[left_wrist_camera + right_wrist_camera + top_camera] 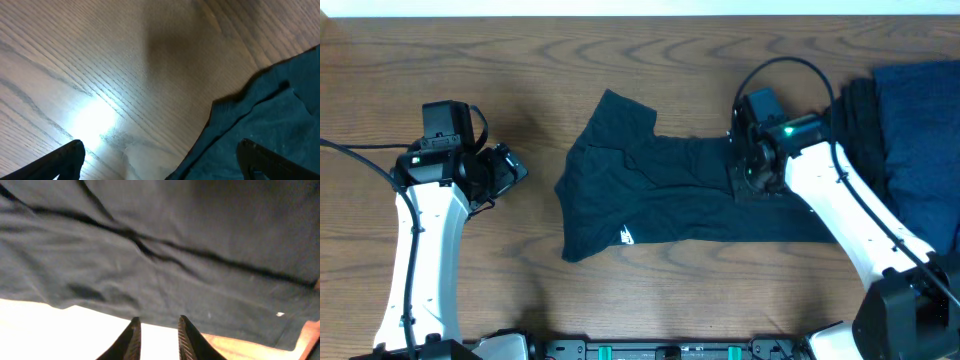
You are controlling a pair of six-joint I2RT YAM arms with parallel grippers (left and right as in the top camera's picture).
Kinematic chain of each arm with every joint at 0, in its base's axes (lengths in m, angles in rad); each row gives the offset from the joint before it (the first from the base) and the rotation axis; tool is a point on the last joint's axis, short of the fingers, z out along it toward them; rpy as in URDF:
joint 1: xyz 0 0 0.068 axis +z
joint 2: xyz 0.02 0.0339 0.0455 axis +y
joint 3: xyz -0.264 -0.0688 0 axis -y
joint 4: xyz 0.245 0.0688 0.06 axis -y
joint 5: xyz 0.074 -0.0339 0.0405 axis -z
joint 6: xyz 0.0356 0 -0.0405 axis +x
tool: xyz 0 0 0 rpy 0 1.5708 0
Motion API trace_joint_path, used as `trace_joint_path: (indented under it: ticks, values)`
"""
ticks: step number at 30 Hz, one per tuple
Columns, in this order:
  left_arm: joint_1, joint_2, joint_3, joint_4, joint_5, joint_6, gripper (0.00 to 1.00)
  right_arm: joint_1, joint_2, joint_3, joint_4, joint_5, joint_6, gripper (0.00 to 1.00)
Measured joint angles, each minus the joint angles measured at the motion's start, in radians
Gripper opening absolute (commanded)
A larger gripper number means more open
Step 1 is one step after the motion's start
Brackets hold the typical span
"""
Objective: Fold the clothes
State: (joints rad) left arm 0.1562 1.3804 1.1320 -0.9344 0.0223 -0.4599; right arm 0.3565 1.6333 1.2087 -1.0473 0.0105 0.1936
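A black short-sleeved T-shirt (pixel 660 195) with a small white logo (pixel 626 237) lies spread and rumpled across the middle of the table. My right gripper (pixel 752 165) is moving above the shirt's right part. In the right wrist view the shirt (pixel 165 255) fills the frame, and the right gripper (pixel 157 322) has its tips above the fabric's edge; a narrow gap between the jaws shows only bright table. My left gripper (pixel 510 165) hovers left of the shirt. It is wide open (pixel 160 150) over bare wood, with the shirt's edge (pixel 265 125) beside its right finger.
More clothes are piled at the right edge of the table: a black garment (pixel 860 120) and a navy blue one (pixel 925 130), just behind the right arm. Wooden tabletop (pixel 470 60) surrounds the shirt.
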Motion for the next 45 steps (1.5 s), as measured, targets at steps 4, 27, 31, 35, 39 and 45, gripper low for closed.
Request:
trace_joint_path:
  ticks: [4, 27, 31, 35, 39, 45]
  values:
    - [0.000, 0.000, 0.000, 0.000, 0.000, 0.000, 0.98, -0.002, 0.006, -0.121, 0.053, 0.002, 0.035, 0.01]
    - [0.000, 0.000, 0.000, 0.000, 0.000, 0.000, 0.98, -0.069, 0.013, -0.330, 0.392, 0.026, 0.074, 0.01]
    - [0.000, 0.000, 0.000, -0.001, 0.000, 0.000, 0.98, -0.069, 0.013, -0.334, 0.426, 0.051, 0.077, 0.01]
    - [0.000, 0.000, 0.000, -0.001, 0.000, 0.000, 0.98, -0.069, 0.013, -0.335, 0.461, 0.072, 0.086, 0.01]
    - [0.000, 0.000, 0.000, -0.001, 0.000, 0.000, 0.98, -0.069, 0.013, -0.335, 0.512, 0.099, 0.089, 0.01]
    - [0.000, 0.000, 0.000, -0.001, 0.000, 0.000, 0.98, -0.071, 0.013, -0.332, 0.581, 0.139, 0.086, 0.05]
